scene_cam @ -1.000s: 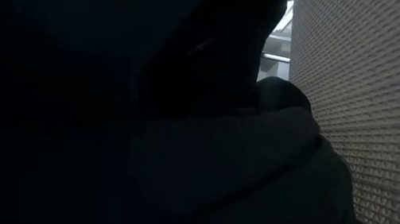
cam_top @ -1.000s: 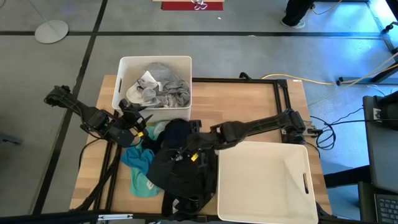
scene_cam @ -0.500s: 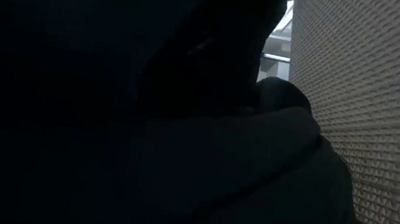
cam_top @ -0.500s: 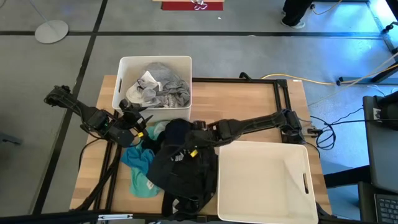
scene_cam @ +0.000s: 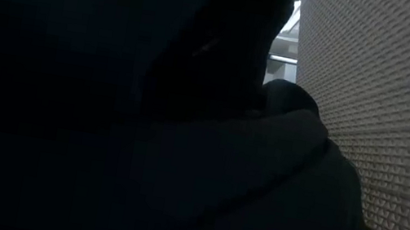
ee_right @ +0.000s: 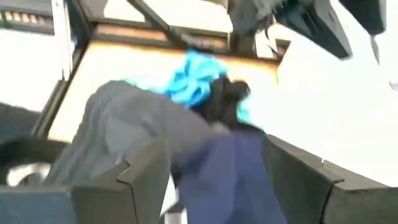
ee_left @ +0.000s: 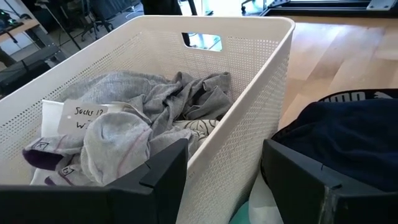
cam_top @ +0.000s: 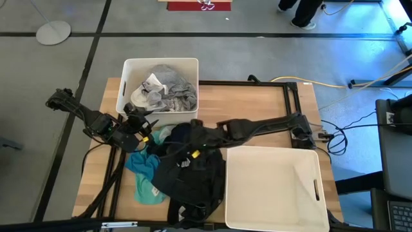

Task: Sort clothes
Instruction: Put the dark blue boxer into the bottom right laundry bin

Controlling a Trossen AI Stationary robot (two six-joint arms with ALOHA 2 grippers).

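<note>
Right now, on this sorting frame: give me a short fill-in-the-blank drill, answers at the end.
1. The bin holding grey and white clothes sits nearest the ____ gripper.
2. The large bin near the right arm is ____.
3. The right gripper is over the ____ clothes.
4. The teal garment lies on the ____.

Answers: left; empty; black; table

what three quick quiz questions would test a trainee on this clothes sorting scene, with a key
1. True or false: the far bin holds grey and white clothes.
2. The bin nearer the camera is: A) full of dark clothes B) showing no clothes C) tipped over.
3. Which gripper is over the black garment in the loose pile?

Key:
1. True.
2. B.
3. The right gripper, its jaws open; the left gripper waits, jaws open, by the far bin, near the teal garment.
</note>
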